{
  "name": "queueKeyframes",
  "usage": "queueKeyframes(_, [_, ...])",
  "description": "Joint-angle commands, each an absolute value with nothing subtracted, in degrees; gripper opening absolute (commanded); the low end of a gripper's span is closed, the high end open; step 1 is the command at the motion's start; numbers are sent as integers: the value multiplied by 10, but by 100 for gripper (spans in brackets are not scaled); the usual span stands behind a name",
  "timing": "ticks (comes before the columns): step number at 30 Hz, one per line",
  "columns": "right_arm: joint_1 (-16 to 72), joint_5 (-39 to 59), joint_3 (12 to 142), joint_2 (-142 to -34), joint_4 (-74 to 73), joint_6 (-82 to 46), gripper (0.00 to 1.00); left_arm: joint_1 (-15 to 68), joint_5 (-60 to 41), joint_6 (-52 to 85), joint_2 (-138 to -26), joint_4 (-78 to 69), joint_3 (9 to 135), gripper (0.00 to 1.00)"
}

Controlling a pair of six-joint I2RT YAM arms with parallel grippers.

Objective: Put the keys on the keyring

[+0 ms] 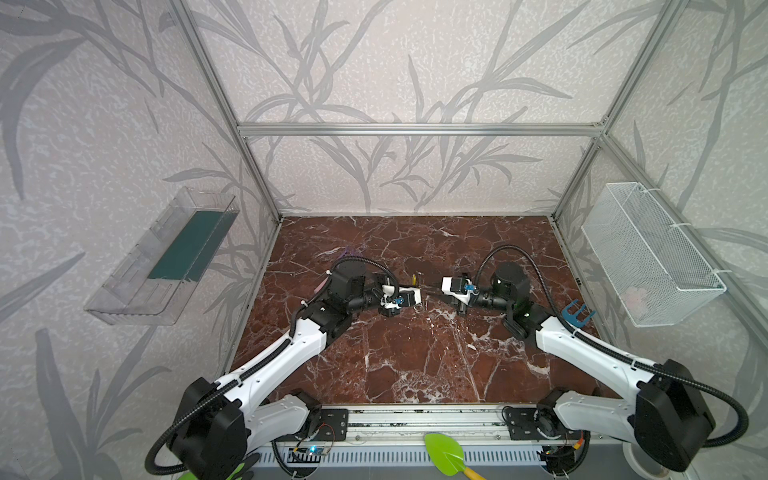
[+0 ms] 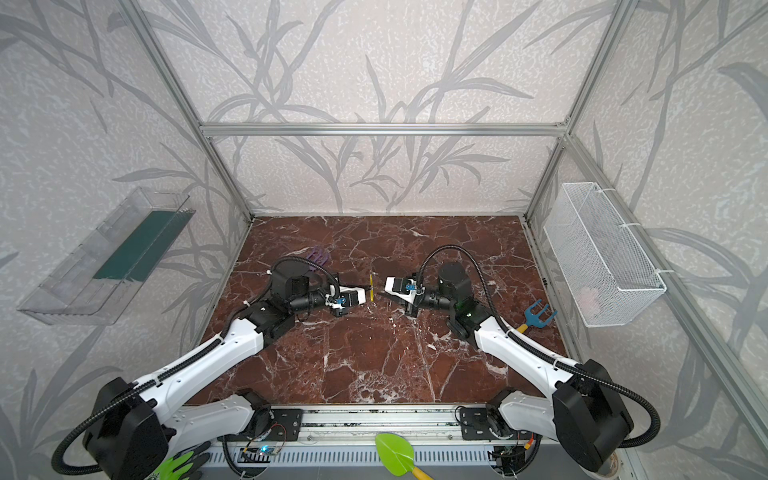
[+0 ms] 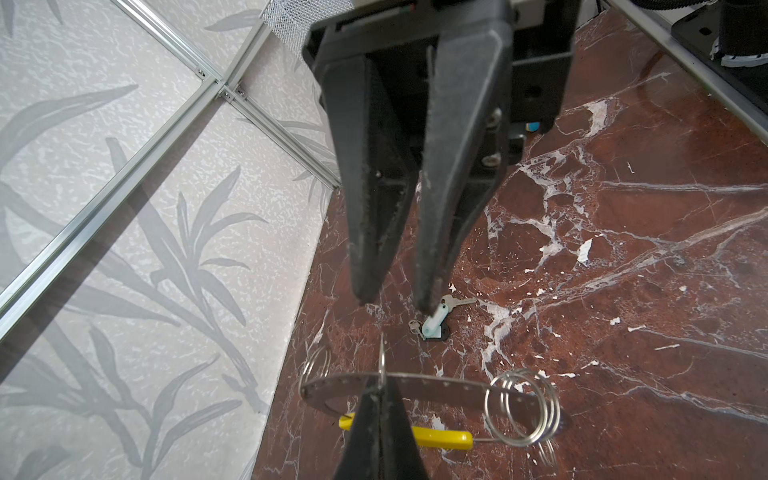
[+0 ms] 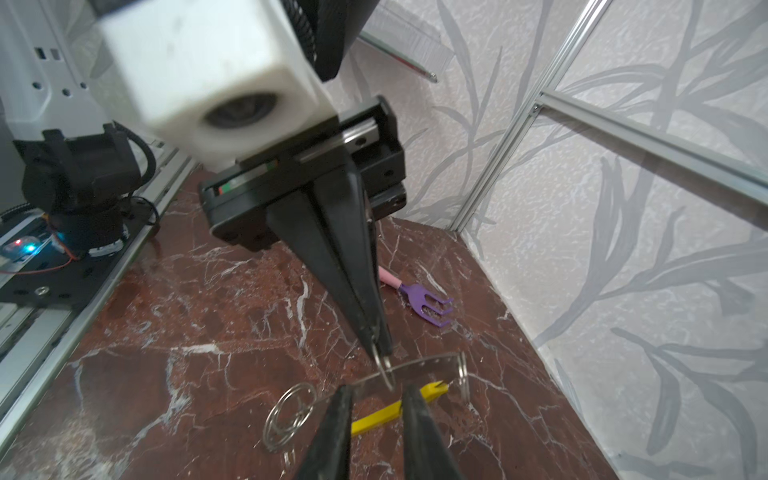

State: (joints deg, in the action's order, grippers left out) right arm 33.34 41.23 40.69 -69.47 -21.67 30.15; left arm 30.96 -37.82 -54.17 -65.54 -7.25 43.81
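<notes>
A: The keyring point(image 3: 436, 383) was pinched by the left gripper point(image 4: 380, 348), fingers pressed together on its grey band, held up mid-scene above the table point(image 3: 623, 291)!

B: And the right gripper point(image 3: 395, 304) was seen spread, nothing gripped. The keys point(image 3: 434, 322) were seen lying on the table, close by its fingertips.

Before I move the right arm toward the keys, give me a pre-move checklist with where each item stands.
1. Left gripper jaws shut on the keyring: ok.
2. Right gripper jaws open and empty: ok.
3. Keys held: not ok; they lie on the marble tabletop by one right fingertip.
4. That fingertip touching them: cannot tell.
5. Keys threaded on keyring: not ok.
6. Purple toy rake clear of the work spot: ok.
</notes>
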Motion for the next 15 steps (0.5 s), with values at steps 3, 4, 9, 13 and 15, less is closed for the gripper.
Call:
queueKeyframes(3, [336,427,433,-701,-167,343,24,308,-401,-556,-661,-63,466,0])
queueKeyframes(4, [337,424,435,-705,-167,344,24,308,-405,-557,-662,-60,469,0])
queueKeyframes(9, [339,406,438,-720,-197,326,25,308,-410,-557,-664,-57,473,0])
queueKeyframes(13, [338,381,435,-724,-206,320,24,308,-410,-566,-663,-46,475,0])
queueKeyframes(15, [338,379,434,-724,-214,316,24,308,-411,-568,-664,-43,476,0])
